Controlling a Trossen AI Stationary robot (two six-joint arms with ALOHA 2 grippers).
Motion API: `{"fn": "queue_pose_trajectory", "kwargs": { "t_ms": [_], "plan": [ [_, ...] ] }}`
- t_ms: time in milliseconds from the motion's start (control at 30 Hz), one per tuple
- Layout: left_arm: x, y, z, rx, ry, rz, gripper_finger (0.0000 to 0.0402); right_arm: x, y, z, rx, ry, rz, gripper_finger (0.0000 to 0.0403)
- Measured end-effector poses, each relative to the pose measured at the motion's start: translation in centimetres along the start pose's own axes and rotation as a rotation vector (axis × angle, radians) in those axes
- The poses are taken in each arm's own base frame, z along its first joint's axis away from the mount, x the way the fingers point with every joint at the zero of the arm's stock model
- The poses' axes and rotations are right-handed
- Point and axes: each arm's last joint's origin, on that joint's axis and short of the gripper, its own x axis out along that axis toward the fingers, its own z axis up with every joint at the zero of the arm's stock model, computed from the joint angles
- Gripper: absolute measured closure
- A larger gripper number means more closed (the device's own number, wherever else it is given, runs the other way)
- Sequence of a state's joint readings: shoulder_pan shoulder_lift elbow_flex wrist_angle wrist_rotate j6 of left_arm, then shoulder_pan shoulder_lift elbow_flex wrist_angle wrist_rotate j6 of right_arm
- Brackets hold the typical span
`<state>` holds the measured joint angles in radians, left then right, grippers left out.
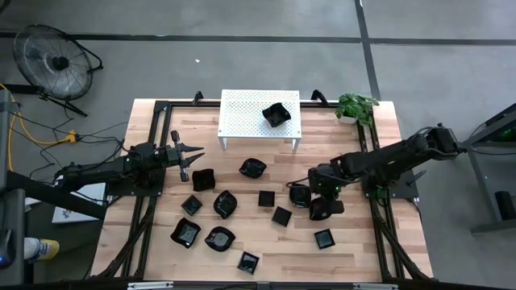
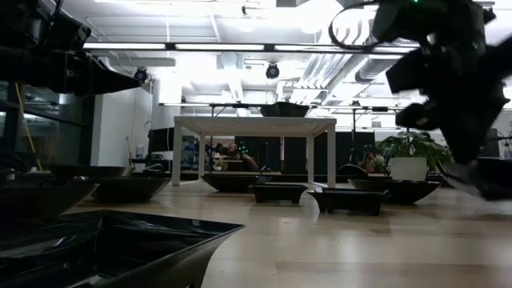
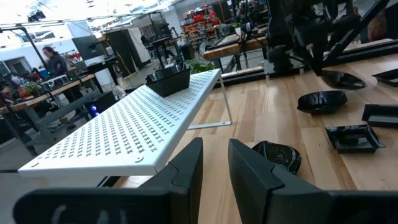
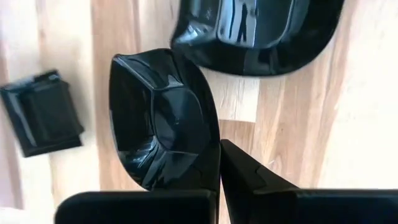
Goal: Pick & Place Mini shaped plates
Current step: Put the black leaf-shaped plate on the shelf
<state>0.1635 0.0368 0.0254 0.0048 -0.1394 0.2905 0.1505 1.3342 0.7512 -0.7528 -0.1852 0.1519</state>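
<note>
A wooden table [image 1: 355, 250] in an open workshop. One small black plate [image 4: 163, 118] sits pinched by its rim in the right gripper [image 1: 321, 203], tilted, open face up, just clear of the board. The white stand [image 1: 242, 113] lies well beyond it, holding one plate [image 1: 276, 114]. About a dozen more lie below. The left gripper [image 1: 190, 156], slightly parted, waits empty.

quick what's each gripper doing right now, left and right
Left gripper: open, holding nothing, near the white stand.
Right gripper: shut on a black plate, pinching its rim.
</note>
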Motion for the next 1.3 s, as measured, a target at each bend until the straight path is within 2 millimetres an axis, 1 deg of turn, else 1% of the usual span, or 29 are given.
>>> {"fn": "queue_pose_trajectory", "kwargs": {
  "t_ms": [300, 433, 567, 700, 900, 1033, 1167, 1300],
  "plan": [
    [0.0, 0.0, 0.0, 0.000, 0.000, 0.000, 0.0328, -3.7, 1.0, 2.2, -0.015, -0.030, -0.013, 0.0403],
    [0.0, 0.0, 0.0, 0.000, 0.000, 0.000, 0.0328, -6.0, 1.2, 3.7, -0.050, -0.113, -0.037, 0.0403],
    [0.0, 0.0, 0.0, 0.000, 0.000, 0.000, 0.0328, -8.6, 0.7, 5.3, -0.066, -0.209, -0.058, 0.0403],
    [0.0, 0.0, 0.0, 0.000, 0.000, 0.000, 0.0328, -11.3, -0.4, 6.5, -0.086, -0.303, -0.086, 0.0403],
    [0.0, 0.0, 0.0, 0.000, 0.000, 0.000, 0.0328, -15.2, -2.9, 7.9, -0.087, -0.438, -0.157, 0.0402],
    [0.0, 0.0, 0.0, 0.000, 0.000, 0.000, 0.0328, -17.2, -4.6, 8.9, -0.095, -0.522, -0.213, 0.0403],
    [0.0, 0.0, 0.0, 0.000, 0.000, 0.000, 0.0328, -18.6, -6.3, 10.7, -0.112, -0.603, -0.253, 0.0402],
    [0.0, 0.0, 0.0, 0.000, 0.000, 0.000, 0.0328, -18.9, -8.2, 13.5, -0.145, -0.665, -0.253, 0.0403]
  ]
}}
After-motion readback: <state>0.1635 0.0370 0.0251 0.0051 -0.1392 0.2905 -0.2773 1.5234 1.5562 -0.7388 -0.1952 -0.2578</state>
